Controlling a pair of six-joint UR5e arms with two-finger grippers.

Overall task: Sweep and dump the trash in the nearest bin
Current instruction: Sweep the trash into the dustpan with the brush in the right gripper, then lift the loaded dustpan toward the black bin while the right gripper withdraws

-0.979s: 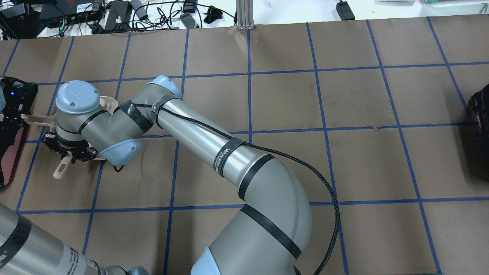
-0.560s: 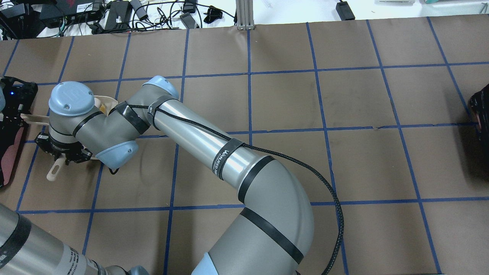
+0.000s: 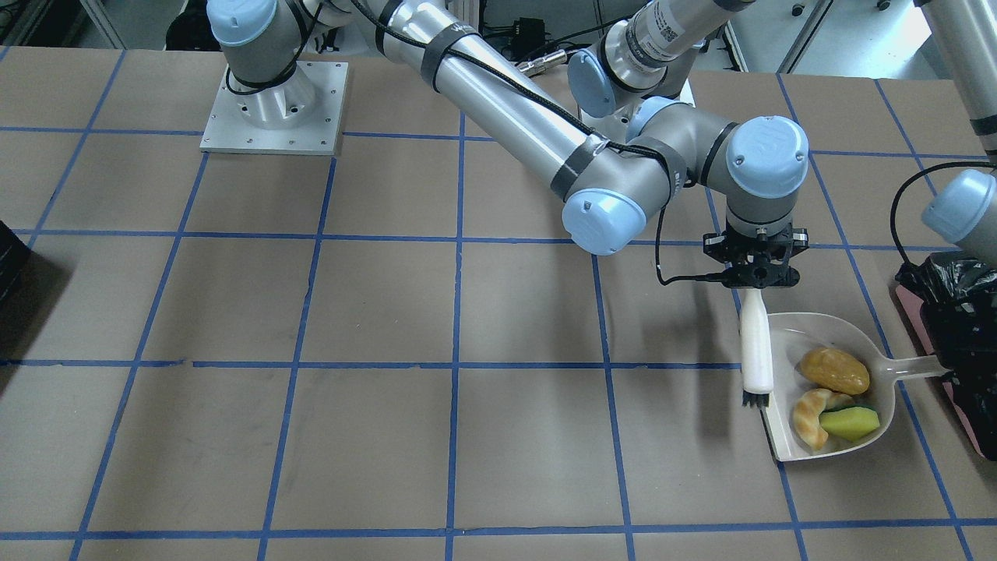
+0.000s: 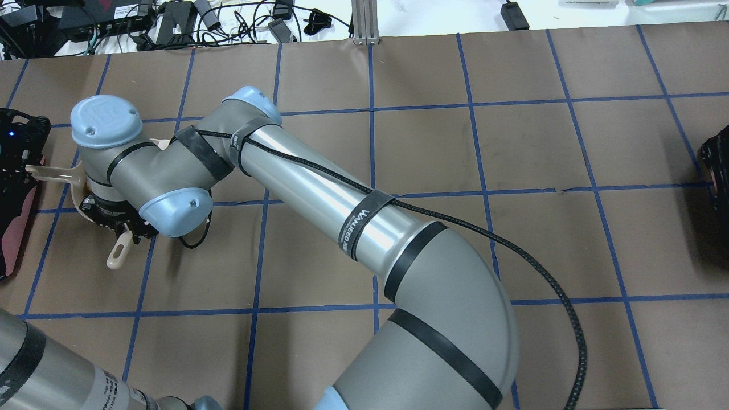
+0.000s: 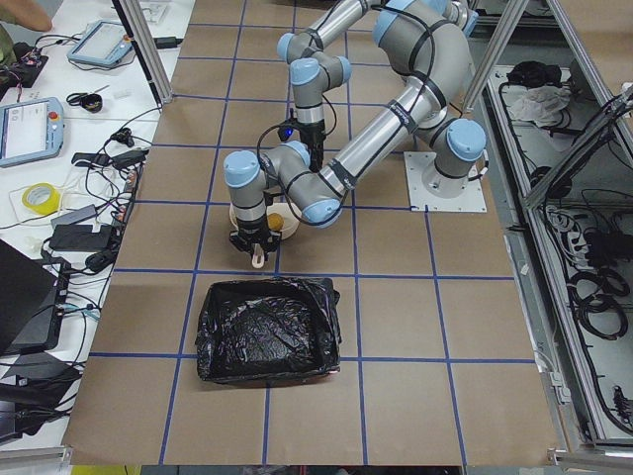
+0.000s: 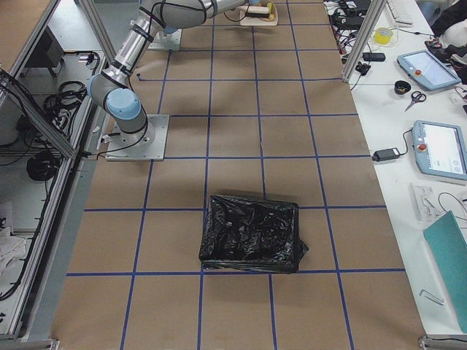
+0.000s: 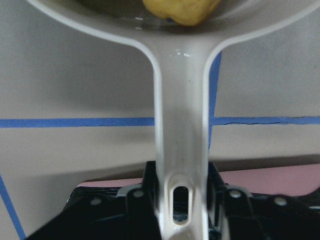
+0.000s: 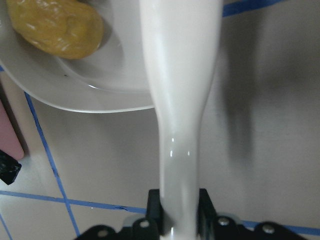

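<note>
The white dustpan [image 3: 779,432] is held up above the table with all the trash in it: a yellow-brown lump [image 3: 833,369], a tan pastry piece [image 3: 808,417] and a yellow-green wedge [image 3: 849,423]. My left gripper [image 7: 180,210] is shut on the dustpan's handle [image 7: 180,125], right beside the pink-sided, black-lined bin [image 5: 262,332]. My right gripper [image 3: 754,263] reaches across and is shut on the white brush [image 3: 755,343], whose black bristles rest at the dustpan's open edge. In the overhead view my right arm hides the pan; only its handle [image 4: 54,173] shows.
A second dark container [image 6: 252,233] stands at the table's far right end, also seen at the edge of the overhead view [image 4: 719,171]. The bin's pink side [image 4: 17,228] lies close to my left gripper. Blue tape lines grid the brown table.
My right gripper with the brush first shifted left, then swung back right, and its wrist moved toward the far side. The dustpan handle and left gripper have hardly moved.
</note>
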